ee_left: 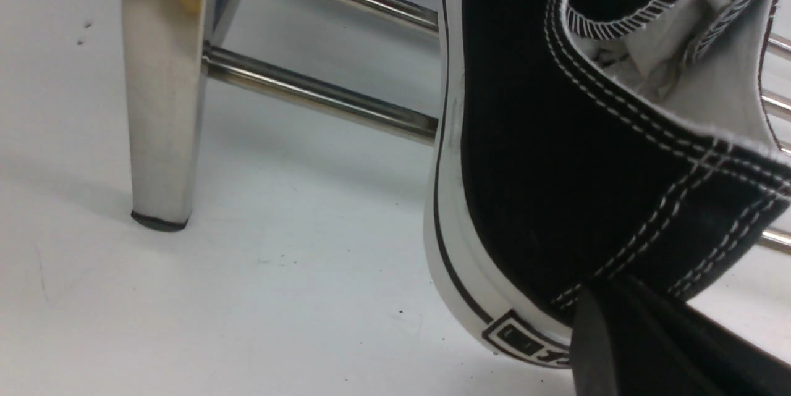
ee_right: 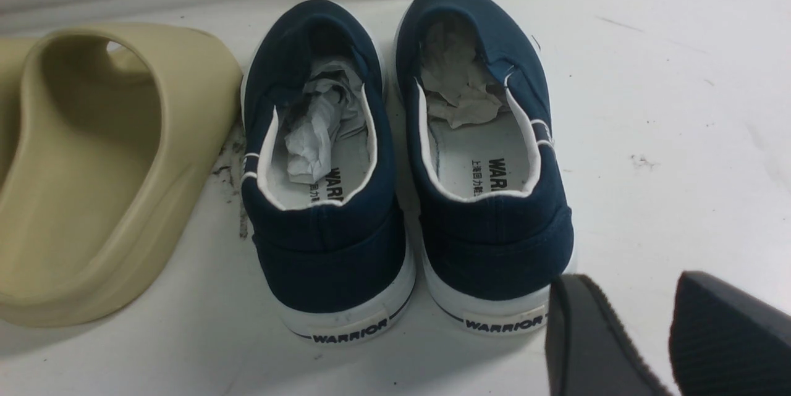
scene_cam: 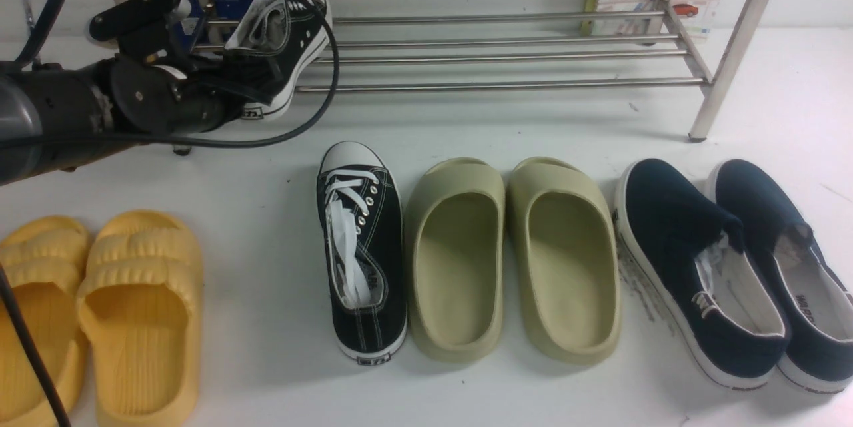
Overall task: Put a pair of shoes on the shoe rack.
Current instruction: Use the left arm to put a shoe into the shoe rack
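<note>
Clamping the left jaws together on the heel end of one sneaker (scene_cam: 288, 40), at the left end of the rack (scene_cam: 500, 85). Holding this sneaker tilted, with the white toe cap up and pointing toward the back of the rack, above the lower rails, and the heel low, just before the front rail. Turning its white sole toward the right. Showing, in the left wrist view, the heel near the front leg (ee_left: 162, 93) of the rack, with a dark finger (ee_left: 624, 346) over the canvas there; not showing clearly whether the sole is touching a rail.

Showing the other sneaker (scene_cam: 362, 250) lying flat on the surface (scene_cam: 266, 167), apart from the rack, toe toward it, with white laces. Having just beside it, on its right, a pair of olive slippers (scene_cam: 460, 267), then navy slip-ons (scene_cam: 706, 267) at the far right, and yellow slippers (scene_cam: 140, 307) at the far left.

Holding the right jaws apart, with a clear gap and nothing between the fingers (ee_right: 587, 346), above the surface near the heel of one navy slip-on.
</note>
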Tool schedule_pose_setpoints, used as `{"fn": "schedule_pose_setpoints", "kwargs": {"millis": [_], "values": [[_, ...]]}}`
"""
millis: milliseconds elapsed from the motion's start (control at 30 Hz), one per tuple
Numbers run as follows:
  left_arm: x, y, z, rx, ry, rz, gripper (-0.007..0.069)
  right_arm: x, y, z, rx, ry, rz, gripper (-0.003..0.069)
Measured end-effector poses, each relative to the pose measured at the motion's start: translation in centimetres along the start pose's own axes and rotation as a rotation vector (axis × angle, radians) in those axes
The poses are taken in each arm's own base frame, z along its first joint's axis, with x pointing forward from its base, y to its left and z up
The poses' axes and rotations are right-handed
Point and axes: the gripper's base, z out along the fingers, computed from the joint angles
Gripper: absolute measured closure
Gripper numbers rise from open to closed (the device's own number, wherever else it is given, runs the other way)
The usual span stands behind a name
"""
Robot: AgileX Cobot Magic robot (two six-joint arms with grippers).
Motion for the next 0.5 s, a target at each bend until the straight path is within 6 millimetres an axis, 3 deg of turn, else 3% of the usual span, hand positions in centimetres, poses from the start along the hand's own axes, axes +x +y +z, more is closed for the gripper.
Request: {"fn": "schedule_pose_setpoints", "kwargs": {"millis": [133,267,467,500], "values": [[0.5,0.0,-0.1,0.0,0.069,0.016,0.0638,0.0,0.0,0.0,0.0,0.0,0.0,0.0415],[0.0,-0.6,-1.8,0.02,0.112,0.022,0.061,0.0,0.0,0.0,0.0,0.0,0.0,0.0415],[-2.0,-2.4,-8.1,0.09,0.203,0.081,0.0344,0.0,0.0,0.0,0.0,0.0,0.0,0.0415],[-1.8,-2.4,-8.3,0.09,0.229,0.085,0.0336,0.0,0.0,0.0,0.0,0.0,0.0,0.0415]]}}
